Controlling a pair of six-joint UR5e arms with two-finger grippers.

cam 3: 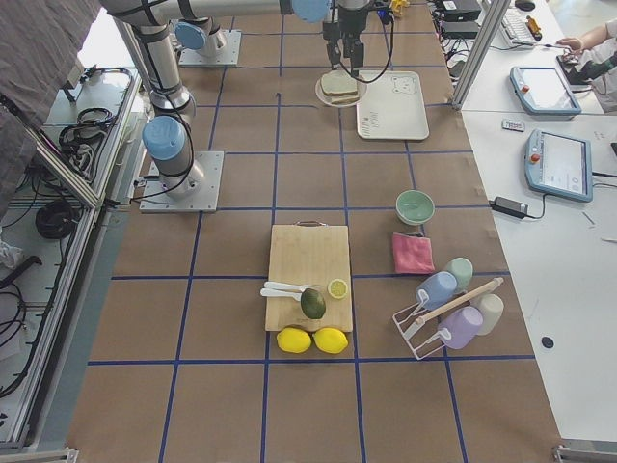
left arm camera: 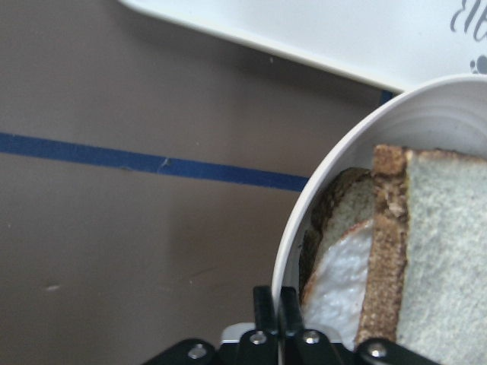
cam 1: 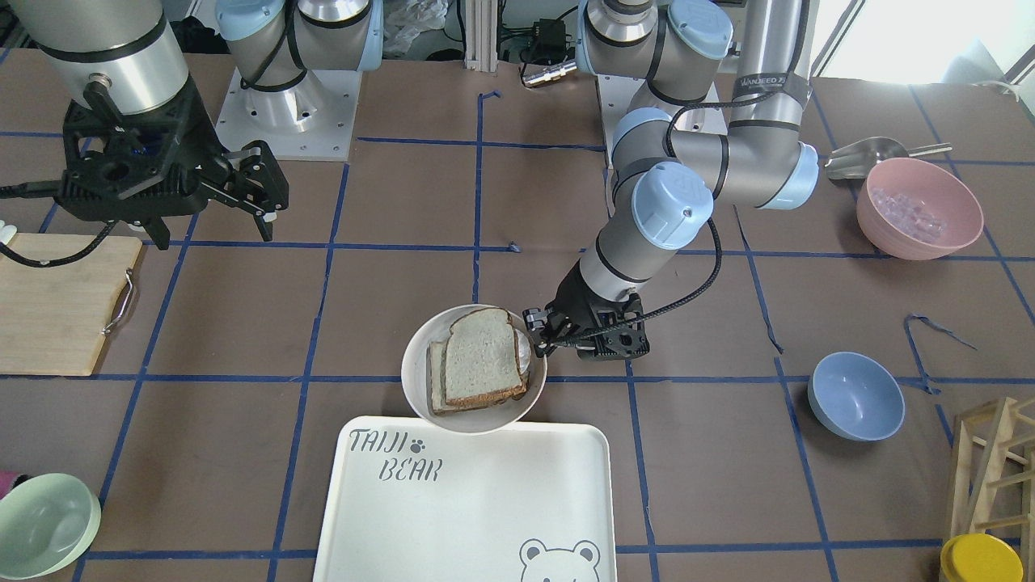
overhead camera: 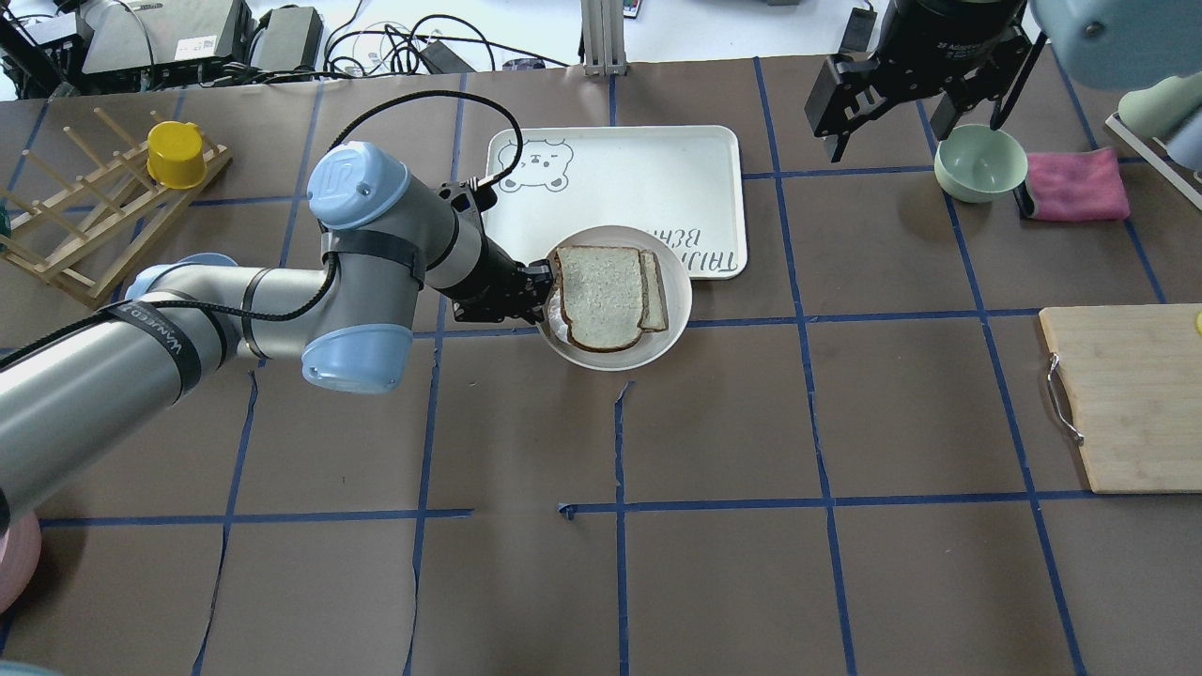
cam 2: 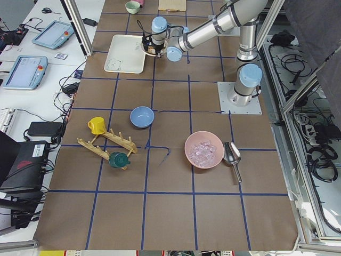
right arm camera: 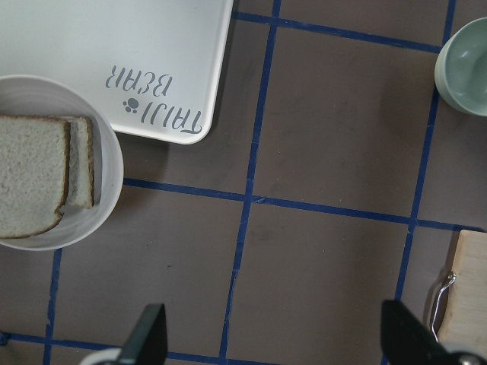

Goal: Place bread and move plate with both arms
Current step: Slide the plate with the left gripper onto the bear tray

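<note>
Brown paper covers the worktop (overhead camera: 714, 422), gridded with blue tape. Two arms work over it. The left gripper (cam 1: 534, 333) sits at the rim of the plate (cam 1: 414, 364), jaws pinched narrow on that rim. The right gripper (cam 1: 272, 218) hangs raised and well apart, jaws spread wide around nothing. One tray (cam 1: 485, 517) lies by the one plate, whose rim overlaps the tray's robot-side edge. One cutting board (cam 1: 57, 303) and three bowls, pink (cam 1: 889, 238), blue (cam 1: 857, 396) and green (cam 1: 40, 525), stand well apart from the plate, with open paper between. Two slices lie on the plate: the bread (cam 1: 483, 356) on top, overlapping a second slice (cam 1: 437, 380).
</note>
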